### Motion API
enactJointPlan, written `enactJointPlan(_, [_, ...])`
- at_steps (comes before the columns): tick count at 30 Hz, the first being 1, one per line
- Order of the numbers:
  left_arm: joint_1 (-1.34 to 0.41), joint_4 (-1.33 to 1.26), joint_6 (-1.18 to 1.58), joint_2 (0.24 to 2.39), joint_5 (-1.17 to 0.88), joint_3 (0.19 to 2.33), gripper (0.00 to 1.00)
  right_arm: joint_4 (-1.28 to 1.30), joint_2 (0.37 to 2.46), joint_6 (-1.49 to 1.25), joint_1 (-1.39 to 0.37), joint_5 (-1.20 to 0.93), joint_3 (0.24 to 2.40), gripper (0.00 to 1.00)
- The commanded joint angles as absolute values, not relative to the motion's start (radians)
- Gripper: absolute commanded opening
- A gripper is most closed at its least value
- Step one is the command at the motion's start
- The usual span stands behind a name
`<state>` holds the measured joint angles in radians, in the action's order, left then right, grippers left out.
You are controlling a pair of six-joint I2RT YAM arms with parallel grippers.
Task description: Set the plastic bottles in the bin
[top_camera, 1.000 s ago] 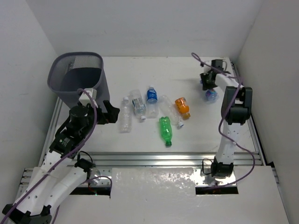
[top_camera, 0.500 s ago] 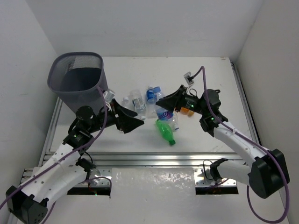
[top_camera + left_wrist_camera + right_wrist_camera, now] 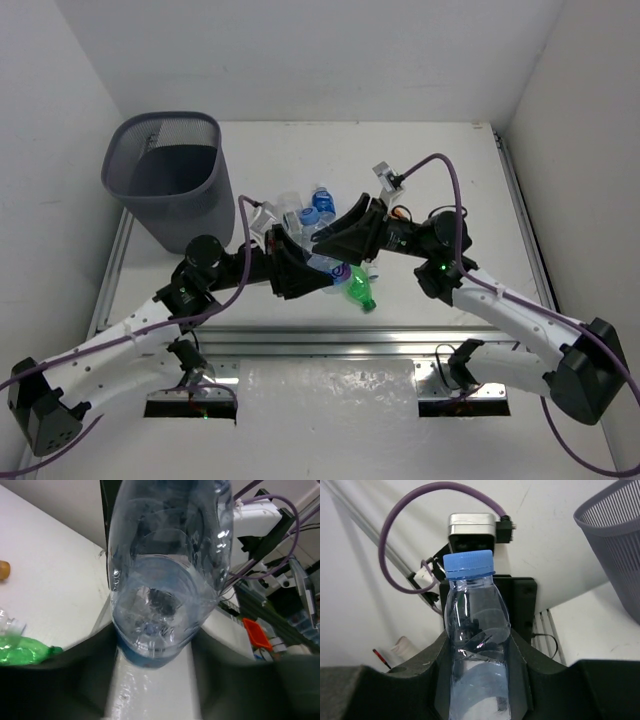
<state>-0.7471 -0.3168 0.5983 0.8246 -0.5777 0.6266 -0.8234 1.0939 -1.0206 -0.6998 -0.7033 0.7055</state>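
Observation:
Above the table's middle, one clear plastic bottle with a blue cap is gripped by both arms. My left gripper is shut on its blue-labelled lower body. From the opposite side my right gripper is shut on the same bottle, whose cap points up at the left wrist. A green bottle lies just below them. A blue-labelled bottle and clear ones lie behind. The dark mesh bin stands at the back left.
White walls close in the table on three sides. A metal rail runs along the near edge in front of the arm bases. The bin's rim shows at the right of the right wrist view.
Both arms swung in to the table's middle. The right one brought the clear bottle from the far right, and the left gripper, open before, has shut on it.

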Motion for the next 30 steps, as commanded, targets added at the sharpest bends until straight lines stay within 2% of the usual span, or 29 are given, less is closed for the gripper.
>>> enactJointPlan(1, [-0.753, -0.42, 0.578, 0.802, -0.522, 0.67, 0.35, -0.977, 1.13, -1.08, -0.726, -0.681, 0.727, 0.1])
enactJointPlan(4, [-0.755, -0.41, 0.565, 0.786, -0.499, 0.696, 0.2, -1.031, 1.152, -1.103, -0.726, -0.669, 0.712, 0.14])
enactJointPlan(6, [-0.753, -0.372, 0.54, 0.778, -0.467, 0.721, 0.05, -1.069, 1.158, -1.115, -0.726, -0.666, 0.71, 0.2])
enactJointPlan(7, [-0.753, -0.355, 0.52, 0.769, -0.421, 0.739, 0.0, -1.074, 1.155, -1.114, -0.726, -0.667, 0.709, 0.4])
enactJointPlan(8, [-0.753, -0.318, 0.512, 0.762, -0.37, 0.758, 0.0, -1.063, 1.146, -1.103, -0.712, -0.666, 0.706, 0.74])
enactJointPlan(9, [-0.753, -0.191, 0.506, 0.752, -0.195, 0.781, 0.0, -0.975, 1.103, -1.083, -0.695, -0.643, 0.701, 0.99])
enactJointPlan(11, [-0.753, -0.024, 0.509, 0.752, 0.031, 0.884, 0.0, -0.779, 1.028, -0.963, -0.625, -0.573, 0.704, 0.99])
enactJointPlan(12, [-0.753, 0.179, 0.526, 0.764, 0.277, 0.926, 0.0, -0.65, 0.984, -0.904, -0.602, -0.408, 0.731, 0.99])
enactJointPlan(13, [-0.752, 0.265, 0.567, 0.776, 0.392, 1.019, 0.0, -0.374, 0.904, -0.765, -0.583, -0.284, 0.756, 0.99])
enactJointPlan(14, [-0.752, 0.344, 0.569, 0.79, 0.481, 1.07, 0.0, -0.259, 0.875, -0.7, -0.581, -0.149, 0.776, 0.99])
enactJointPlan(15, [-0.752, 0.48, 0.568, 0.836, 0.65, 1.119, 0.0, -0.176, 0.853, -0.654, -0.578, 0.076, 0.808, 0.99])
enactJointPlan(17, [-0.746, 0.704, 0.598, 0.905, 0.821, 1.293, 0.0, -0.011, 0.83, -0.527, -0.555, 0.196, 0.833, 0.99])
enactJointPlan(18, [-0.726, 0.771, 0.615, 0.973, 0.96, 1.343, 0.0, 0.042, 0.836, -0.5, -0.542, 0.222, 0.871, 0.99])
enactJointPlan(19, [-0.701, 0.82, 0.639, 1.006, 1.013, 1.42, 0.0, 0.136, 0.859, -0.468, -0.523, 0.25, 0.89, 0.99])
enactJointPlan(20, [-0.662, 0.856, 0.641, 1.029, 1.043, 1.446, 0.0, 0.168, 0.873, -0.453, -0.52, 0.252, 0.902, 0.99])
enactJointPlan(21, [-0.534, 0.853, 0.596, 1.063, 1.032, 1.462, 0.0, 0.192, 0.893, -0.436, -0.515, 0.245, 0.92, 0.99])
enactJointPlan(22, [-0.47, 0.768, 0.55, 1.071, 0.95, 1.466, 0.0, 0.234, 0.941, -0.407, -0.511, 0.239, 0.929, 0.99])
enactJointPlan(23, [-0.403, 0.728, 0.51, 1.078, 0.95, 1.462, 0.03, 0.257, 0.972, -0.393, -0.506, 0.233, 0.942, 0.99])
enactJointPlan(24, [-0.294, 0.703, 0.456, 1.11, 0.848, 1.465, 0.08, 0.287, 1.006, -0.379, -0.5, 0.229, 0.965, 0.99])
enactJointPlan(28, [-0.158, 0.724, 0.42, 1.261, 0.743, 1.551, 0.17, 0.339, 1.221, -0.258, -0.43, 0.2, 1.037, 0.99])
enactJointPlan(29, [-0.137, 0.721, 0.417, 1.282, 0.712, 1.557, 0.21, 0.354, 1.273, -0.252, -0.41, 0.161, 1.057, 0.99])
enactJointPlan(30, [-0.112, 0.719, 0.417, 1.311, 0.68, 1.562, 0.39, 0.357, 1.361, -0.227, -0.387, 0.132, 1.086, 0.99])
